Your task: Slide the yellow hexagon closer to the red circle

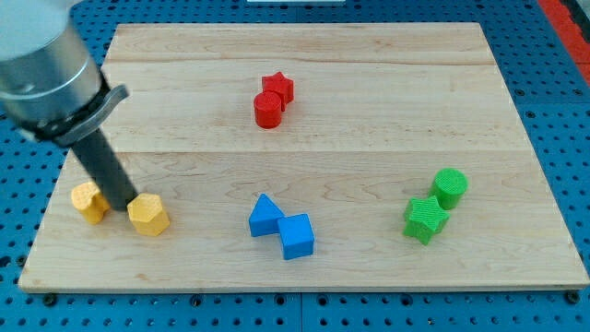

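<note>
The yellow hexagon (147, 216) lies near the board's lower left. The red circle (267, 110) stands at the upper middle, touching a red star (278, 88) just above and right of it. My tip (124, 205) is at the hexagon's left edge, touching or nearly touching it, between the hexagon and a second yellow block (89, 203) of unclear shape at the view's left. The rod slants up to the left to the grey arm body (46, 74).
A blue triangle (265, 217) and a blue cube (297, 236) touch at the lower middle. A green star (425, 219) and a green circle (450, 187) sit at the right. The wooden board (369, 138) ends close below the yellow blocks.
</note>
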### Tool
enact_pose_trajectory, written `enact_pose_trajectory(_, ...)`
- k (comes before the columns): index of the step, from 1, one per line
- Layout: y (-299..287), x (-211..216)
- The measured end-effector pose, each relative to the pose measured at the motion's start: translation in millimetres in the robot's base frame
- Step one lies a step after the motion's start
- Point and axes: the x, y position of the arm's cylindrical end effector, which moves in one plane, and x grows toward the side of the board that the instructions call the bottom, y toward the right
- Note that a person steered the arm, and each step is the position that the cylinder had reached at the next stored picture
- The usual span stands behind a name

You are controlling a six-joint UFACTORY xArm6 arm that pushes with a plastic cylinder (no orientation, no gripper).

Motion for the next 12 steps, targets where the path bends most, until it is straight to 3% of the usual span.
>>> enact_pose_trajectory(3,-19,-58)
enact_pose_trajectory(4,-87,-23)
enact_pose_trajectory(5,-107,15)
enact_pose_trajectory(6,-13,37)
enact_pose_trajectory(7,46,66)
enact_pose_trajectory(8,57,59)
enact_pose_trajectory(9,57,14)
enact_pose_trajectory(10,91,11)
enact_pose_trajectory(12,101,-84)
